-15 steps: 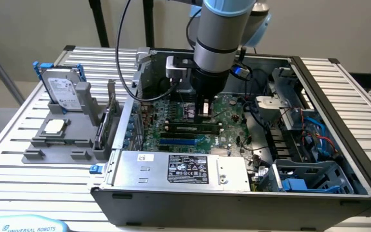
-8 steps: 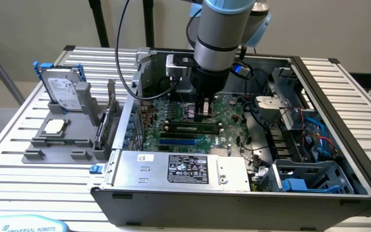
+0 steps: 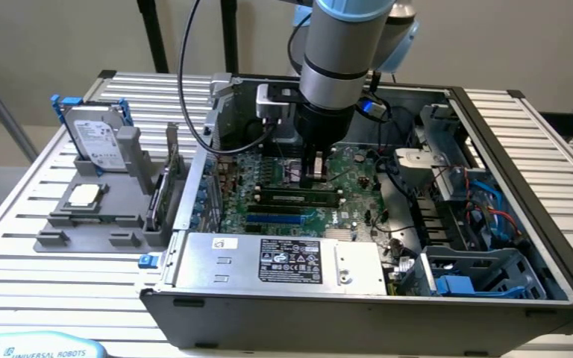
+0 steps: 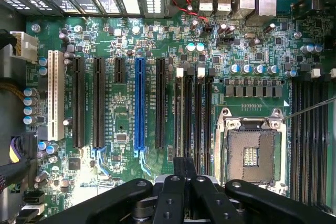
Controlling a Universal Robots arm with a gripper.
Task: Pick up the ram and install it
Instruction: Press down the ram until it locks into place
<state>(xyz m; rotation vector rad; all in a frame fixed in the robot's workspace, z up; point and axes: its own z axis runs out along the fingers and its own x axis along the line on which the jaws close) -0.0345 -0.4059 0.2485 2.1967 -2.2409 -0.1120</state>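
The ram (image 3: 295,198), a long thin green stick with dark chips, stands on edge in the black memory slots on the motherboard (image 3: 266,175) inside the open computer case. My gripper (image 3: 315,177) reaches down into the case, just behind the ram and close to the board. In the wrist view the gripper (image 4: 185,165) is shut, its black fingers pressed together with nothing visible between them. It hangs over one end of the black memory slots (image 4: 193,119), beside the empty processor socket (image 4: 251,153).
The case walls (image 3: 510,186) enclose the board, with the silver power supply (image 3: 277,261) in front and cables and drive bays at the exterior view's right. Outside, on the left, a grey fixture (image 3: 53,239) holds a hard drive (image 3: 98,138), a silver processor chip (image 3: 83,195) and a green card (image 3: 167,183).
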